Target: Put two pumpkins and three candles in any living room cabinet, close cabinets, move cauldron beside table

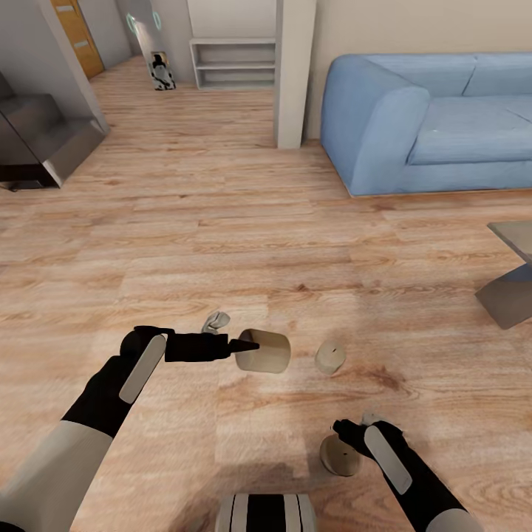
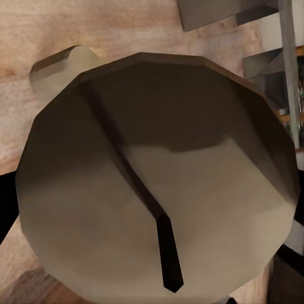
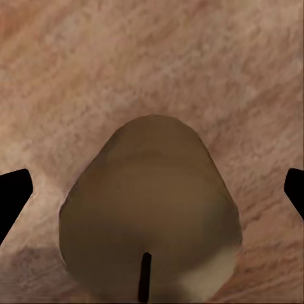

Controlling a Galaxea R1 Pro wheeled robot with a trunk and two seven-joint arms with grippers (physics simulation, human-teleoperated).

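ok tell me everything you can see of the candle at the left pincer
The candle is a stubby tan-beige cylinder with a matte, waxy look, tipped onto its side so its flat end faces the left pincer. In the left wrist view that faceted round end shows a thin dark wick lying across it. It sits over the wooden floor, with the pincer's fingertips at its end; whether they grip it cannot be told.

Blue sofa (image 1: 436, 122), wood floor (image 1: 222, 244), grey shelf unit (image 1: 233, 63), pillar (image 1: 294, 74)
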